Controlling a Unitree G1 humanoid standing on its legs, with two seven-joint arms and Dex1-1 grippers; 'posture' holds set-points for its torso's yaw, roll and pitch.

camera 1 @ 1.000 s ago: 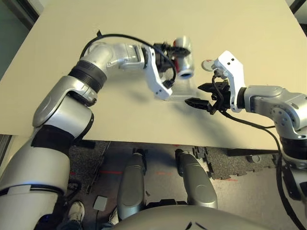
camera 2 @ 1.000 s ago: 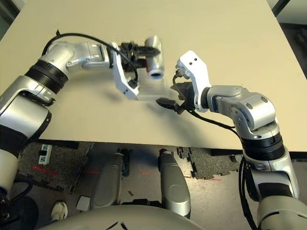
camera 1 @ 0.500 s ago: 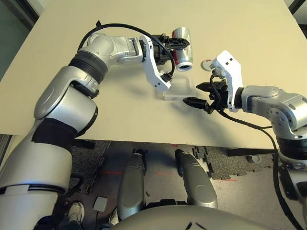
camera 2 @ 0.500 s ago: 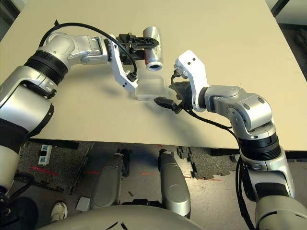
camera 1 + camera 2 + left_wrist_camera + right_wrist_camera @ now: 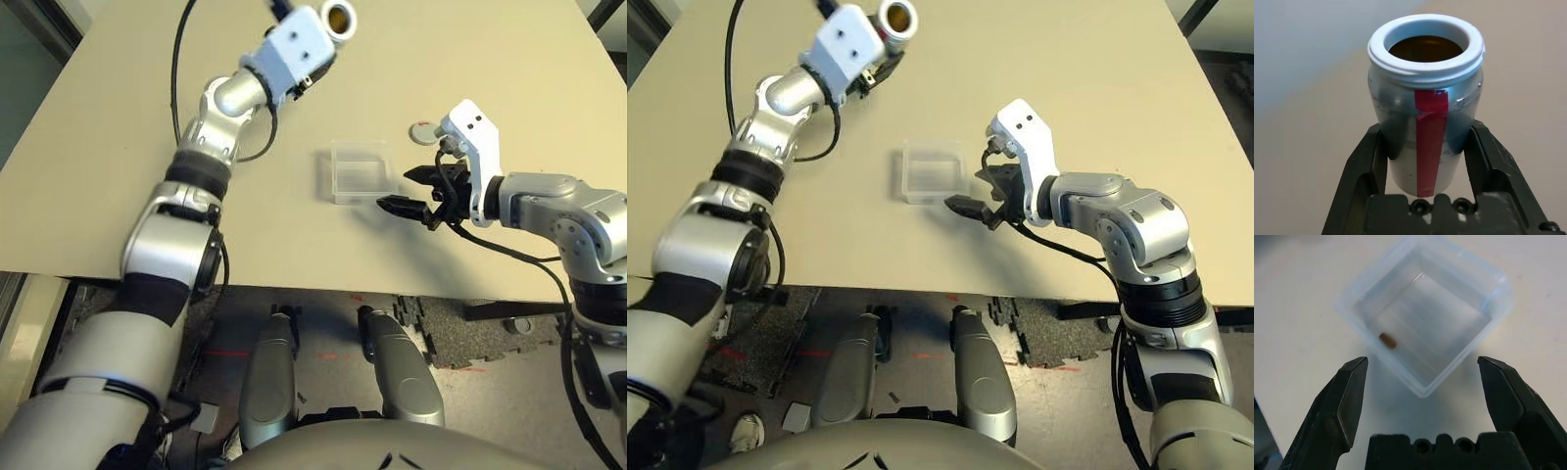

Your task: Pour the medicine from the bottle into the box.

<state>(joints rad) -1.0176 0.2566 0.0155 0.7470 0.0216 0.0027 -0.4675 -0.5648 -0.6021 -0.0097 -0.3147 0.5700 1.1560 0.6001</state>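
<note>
The bottle (image 5: 1400, 103) is gripped from both sides by the left fingers (image 5: 1362, 164), which are closed as far as its silver body allows. It is held above the tabletop (image 5: 245, 235), toward 12 o'clock from the box (image 5: 361, 176), with its uncapped mouth turned up to the head cameras. The right fingers (image 5: 1337, 416) are spread wide, nothing is gripped between them, and they are held near the box, at about 4 o'clock from it.

The tabletop is plain beige and smooth, and soft shadows are cast on it. Beyond its near edge, toward 6 o'clock, a grey floor (image 5: 529, 382) is seen, crossed by red lines (image 5: 227, 352) and partly covered by dark speckled mats (image 5: 456, 328). A shoe (image 5: 747, 431) is seen there at about 7 o'clock.

The clear box is set open on the tabletop, and one small brown piece (image 5: 1387, 340) is contained in it, close to a wall. Amber-brown is seen inside the bottle's mouth. The round grey cap (image 5: 423, 133) is laid at about 2 o'clock from the box, well apart from the bottle.
</note>
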